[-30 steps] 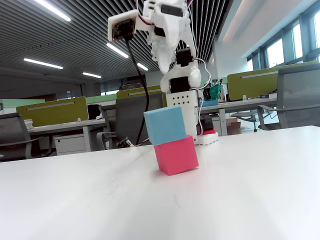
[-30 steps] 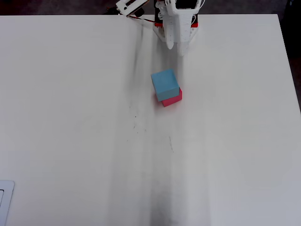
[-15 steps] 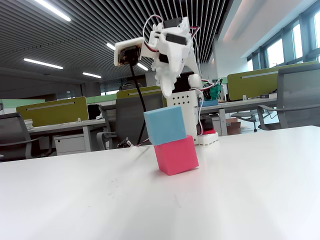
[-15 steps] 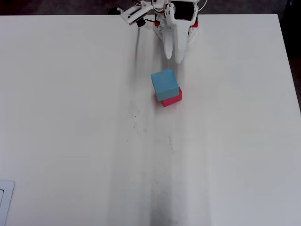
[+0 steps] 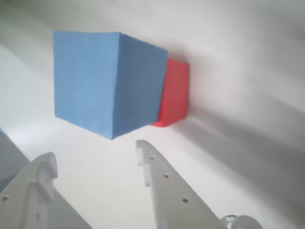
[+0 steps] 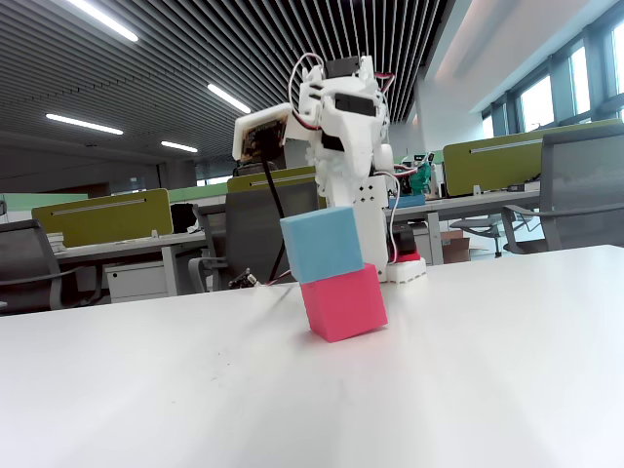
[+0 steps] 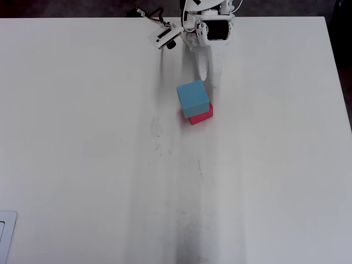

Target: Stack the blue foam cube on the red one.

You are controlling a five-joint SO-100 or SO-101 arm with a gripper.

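The blue foam cube (image 6: 322,244) sits on top of the red one (image 6: 343,302) on the white table, shifted a little to the left in the fixed view. In the overhead view the blue cube (image 7: 193,98) covers most of the red cube (image 7: 202,116). In the wrist view the blue cube (image 5: 107,81) fills the upper middle, with the red cube (image 5: 175,93) showing behind its right side. My gripper (image 5: 94,152) is open and empty, and its white fingers are clear of the cubes. In the overhead view the gripper (image 7: 209,81) hangs just beyond the stack.
The arm's body (image 6: 341,107) and base (image 6: 405,268) stand behind the cubes at the table's far edge (image 7: 82,18). A small board with wires (image 7: 165,36) lies beside the base. A pale object (image 7: 6,236) sits at the near left corner. Office desks and chairs are beyond.
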